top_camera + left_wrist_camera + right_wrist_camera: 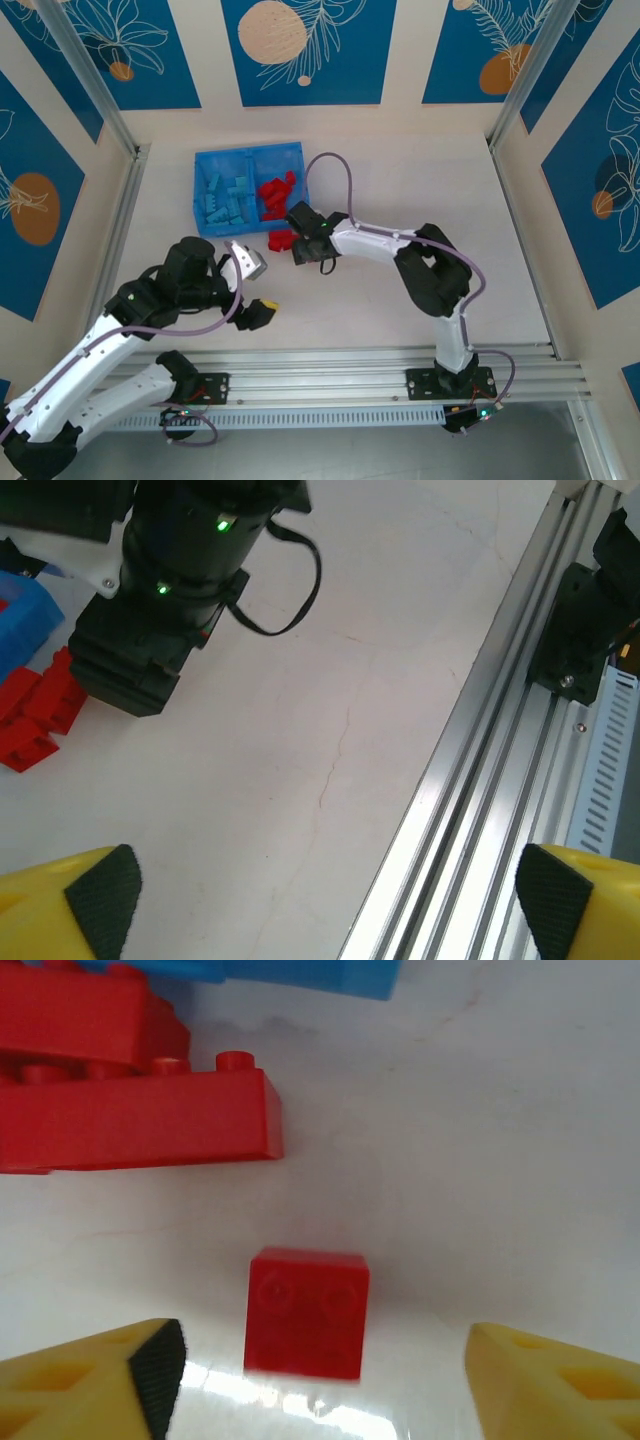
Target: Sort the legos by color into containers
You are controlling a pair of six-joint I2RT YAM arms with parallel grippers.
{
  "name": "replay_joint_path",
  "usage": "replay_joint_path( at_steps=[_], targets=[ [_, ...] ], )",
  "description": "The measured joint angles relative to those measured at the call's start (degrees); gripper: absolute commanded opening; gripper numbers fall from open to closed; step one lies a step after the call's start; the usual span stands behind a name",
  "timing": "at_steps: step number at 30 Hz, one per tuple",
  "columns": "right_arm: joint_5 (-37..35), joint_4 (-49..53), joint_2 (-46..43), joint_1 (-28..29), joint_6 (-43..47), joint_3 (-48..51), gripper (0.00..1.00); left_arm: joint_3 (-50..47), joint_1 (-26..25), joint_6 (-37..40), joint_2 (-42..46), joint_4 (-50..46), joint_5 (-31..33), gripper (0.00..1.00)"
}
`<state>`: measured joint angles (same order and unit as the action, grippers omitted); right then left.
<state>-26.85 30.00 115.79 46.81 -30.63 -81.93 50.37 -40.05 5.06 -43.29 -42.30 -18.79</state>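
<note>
**Pincers spread above loose red bricks**

On the right pincer [320,1385] the yellow plastic fingers [80,1380] stand apart and grip nothing; one carries a black ribbed pad on its inner face. Between them, touching neither, sits a small red brick [308,1310], glossy and near-square, with two round marks on the face turned to the camera. Its lower edge is blurred, so it may be lying on its side. Beyond it, longer red bricks [135,1125] lie with their long axis across the view and their studs up, just beside the blue tray [300,975].

The left pincer [325,900] is also apart and empty over the pale, faintly cracked desk [330,730].

From above, the tray's left compartment holds light blue bricks [225,197] and its right one holds red bricks [275,190].
</note>
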Motion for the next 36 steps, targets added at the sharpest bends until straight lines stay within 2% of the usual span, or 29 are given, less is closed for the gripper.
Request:
replay_joint_path(
  at_steps=[2,6,7,12,16,21,24,28,32,36],
  targets=[
    [-0.04,0.22,1.75,0.00,0.22,-0.63,0.56,-0.20,0.00,0.04,0.37,-0.13,0.44,1.00],
    [0.00,0.20,2.89,0.00,-0.04,-0.87,0.32,-0.66,0.00,0.00,1.88,-0.09,1.03,1.00],
    [-0.04,0.13,2.86,0.02,-0.26,-0.87,0.30,-0.72,0.00,-0.02,2.05,-0.02,1.05,1.00],
    [-0.70,-0.48,-0.46,0.09,-1.16,2.80,0.29,-0.74,0.00,-0.13,2.43,0.11,1.29,1.00],
    [-2.73,0.09,-11.26,1.36,-1.90,9.42,0.29,-1.25,0.00,-0.17,4.13,0.52,2.84,1.00],
    [-4.00,-2.95,-27.19,5.03,0.50,10.99,0.29,-1.77,0.00,-0.61,9.18,1.62,7.91,1.00],
    [-4.02,-6.27,-30.08,6.01,4.04,8.28,0.29,-2.29,0.00,-1.55,12.50,2.27,13.14,1.00],
    [-4.11,-7.13,-21.42,4.00,8.26,-3.15,0.29,-2.45,0.00,-2.71,14.45,2.40,21.64,1.00],
    [-5.42,-5.62,-6.67,1.29,11.72,-17.44,0.29,-2.49,0.00,-3.91,14.75,1.86,30.42,1.00],
    [-8.44,-0.39,7.04,-0.26,14.29,-30.12,0.29,-2.56,0.00,-4.72,15.37,0.85,35.82,1.00]
  ],
)
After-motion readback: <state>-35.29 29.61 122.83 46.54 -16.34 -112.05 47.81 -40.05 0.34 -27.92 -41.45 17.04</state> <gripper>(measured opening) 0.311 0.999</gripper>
